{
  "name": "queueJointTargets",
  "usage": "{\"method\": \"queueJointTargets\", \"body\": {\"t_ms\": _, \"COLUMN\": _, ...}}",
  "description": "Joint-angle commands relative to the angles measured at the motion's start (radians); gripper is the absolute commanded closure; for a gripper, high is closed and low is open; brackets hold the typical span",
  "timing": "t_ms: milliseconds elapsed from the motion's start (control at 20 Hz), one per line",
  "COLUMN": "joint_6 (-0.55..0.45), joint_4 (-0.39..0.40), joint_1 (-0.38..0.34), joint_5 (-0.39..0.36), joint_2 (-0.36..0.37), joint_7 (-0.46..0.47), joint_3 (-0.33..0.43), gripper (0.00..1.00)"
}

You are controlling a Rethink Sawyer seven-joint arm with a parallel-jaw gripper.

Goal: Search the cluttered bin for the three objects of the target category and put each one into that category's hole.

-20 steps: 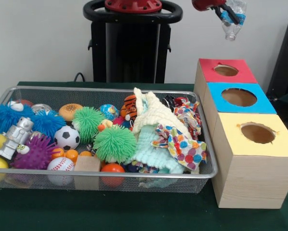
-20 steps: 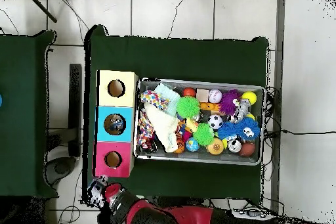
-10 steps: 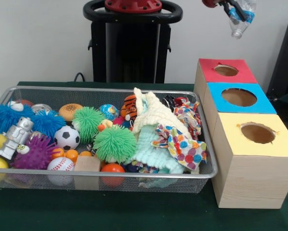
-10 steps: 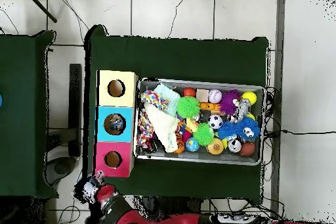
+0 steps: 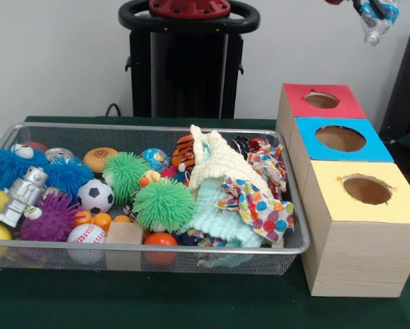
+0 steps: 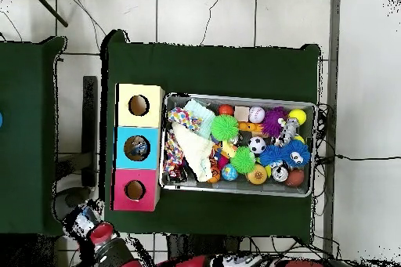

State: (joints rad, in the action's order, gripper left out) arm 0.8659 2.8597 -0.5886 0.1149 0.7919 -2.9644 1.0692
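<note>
- Green-covered counter (image 5: 191,301) against a pale wall.
- End effector (image 5: 369,8) clenched on a plastic bottle (image 5: 374,20), high beyond the red box (image 5: 321,101).
- Blue box (image 6: 138,148) already holds something; the bottle isn't deposited yet.

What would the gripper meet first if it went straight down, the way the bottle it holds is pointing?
Probably the floor, not a box. In the overhead view the gripper with its plastic bottle hangs off the green table, beyond the red box. Depth in the front view is unclear.
</note>
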Motion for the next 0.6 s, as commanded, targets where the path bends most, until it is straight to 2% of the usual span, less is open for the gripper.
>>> {"method": "queueJointTargets", "body": {"t_ms": 50, "joint_6": -0.005, "joint_4": 0.192, "joint_1": 0.113, "joint_5": -0.186, "joint_2": 0.060, "joint_7": -0.446, "joint_3": -0.088, "gripper": 1.00}}
{"method": "queueJointTargets", "body": {"t_ms": 250, "joint_6": 0.026, "joint_4": 0.193, "joint_1": 0.210, "joint_5": -0.280, "joint_2": 0.095, "joint_7": -0.505, "joint_3": -0.222, "gripper": 1.00}}
{"method": "queueJointTargets", "body": {"t_ms": 600, "joint_6": 0.069, "joint_4": 0.195, "joint_1": 0.353, "joint_5": -0.437, "joint_2": 0.103, "joint_7": -0.521, "joint_3": -0.495, "gripper": 1.00}}
